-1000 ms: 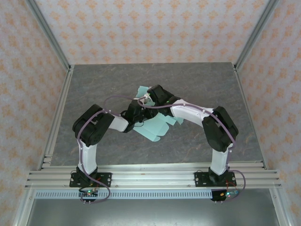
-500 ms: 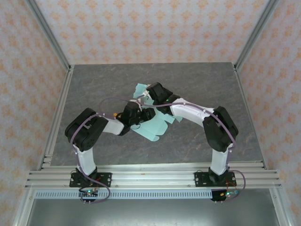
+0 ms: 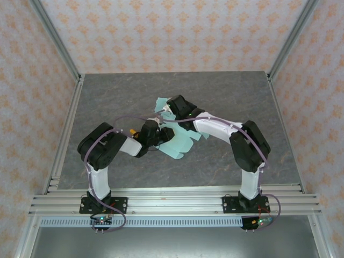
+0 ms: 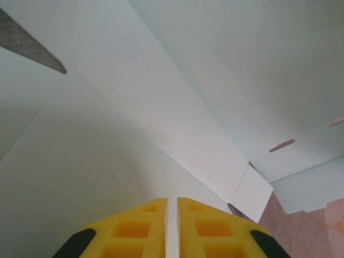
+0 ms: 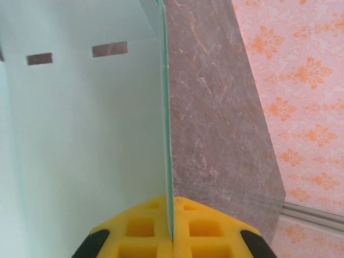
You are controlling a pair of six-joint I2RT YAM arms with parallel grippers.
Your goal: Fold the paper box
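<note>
The paper box [image 3: 179, 144] is a pale mint die-cut sheet, partly folded, at the middle of the grey table. Rounded tabs stick out toward the front. My left gripper [image 3: 156, 134] reaches in from the left. In the left wrist view its yellow fingers [image 4: 141, 226] stand almost together, with a thin strip of card [image 4: 161, 107] showing between them. My right gripper [image 3: 171, 110] comes in from the right and is shut on an upright panel of the sheet [image 5: 80, 134]. That panel's edge runs straight up from between the jaws of the right gripper [image 5: 172, 209].
The grey marbled table [image 3: 231, 97] stretches around the sheet and shows to the right of the panel [image 5: 215, 107]. Aluminium rails [image 3: 172, 201] cross the near edge by the arm bases. Patterned walls and frame posts [image 3: 59, 48] enclose the sides and back.
The left gripper's fingers have closed in on the card. The left arm has shifted a little and the sheet's front tabs have drawn slightly back. The right gripper keeps its hold.
</note>
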